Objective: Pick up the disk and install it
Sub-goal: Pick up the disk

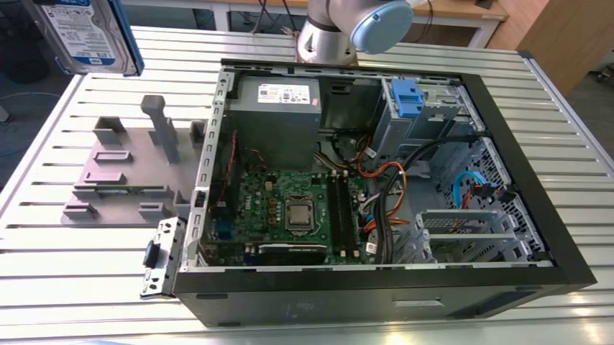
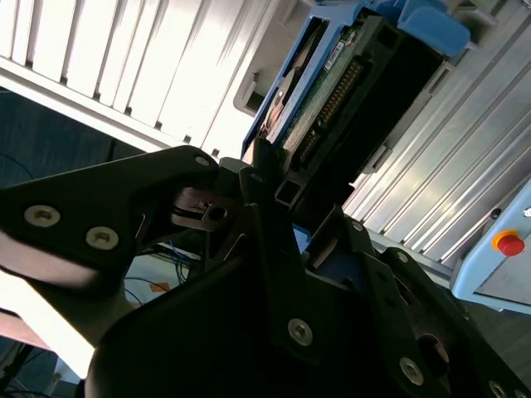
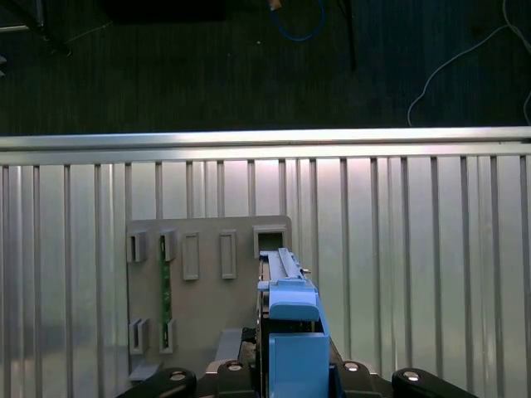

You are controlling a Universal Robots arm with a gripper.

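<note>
The big table (image 1: pixel 551 108) is carrying an open computer case (image 1: pixel 384 287) and, near its edge on the exterior view's left, a grey stand (image 1: pixel 125 172). The disk (image 1: pixel 82 32) is hanging high over that far corner, probably to keep off the posts, with open air around. The claw (image 2: pixel 270 186) is pinching it tight.

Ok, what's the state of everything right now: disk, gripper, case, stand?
disk: in the air above the table, on edge, gripped.
gripper: shut on the disk.
computer case: lying on the table, side open, inside exposed.
drive cage: mounted in the case; full or empty, cannot tell.
grey stand: on the table, green memory stick seated in one slot.
</note>
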